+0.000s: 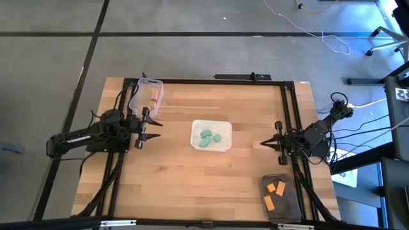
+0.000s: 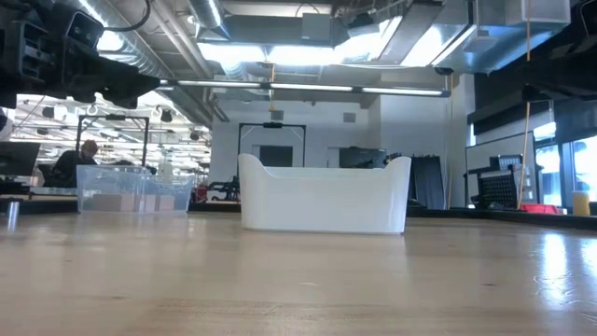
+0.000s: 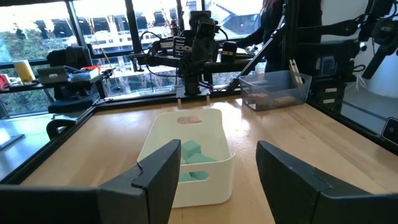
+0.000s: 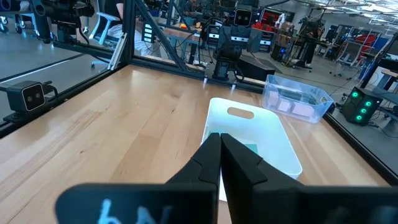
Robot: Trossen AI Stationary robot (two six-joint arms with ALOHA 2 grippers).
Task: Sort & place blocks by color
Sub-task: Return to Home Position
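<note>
Sitting sorted: teal blocks (image 1: 209,137) in centre tray (image 1: 197,128), orange blocks (image 1: 275,191), seen only from above, in near-right corner bin (image 1: 291,206); left gripper (image 3: 219,149) half open, right gripper (image 4: 221,138) closed.

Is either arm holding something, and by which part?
Nothing is held: the left gripper has its jaws open and empty, the right gripper has them shut on nothing.

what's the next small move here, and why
Probably just shut the open left pincer and park: teal green blocks lie in the white square tray, orange blocks in the dark bin, pale wood blocks in the clear plastic tub; the right pincer is shut.
</note>
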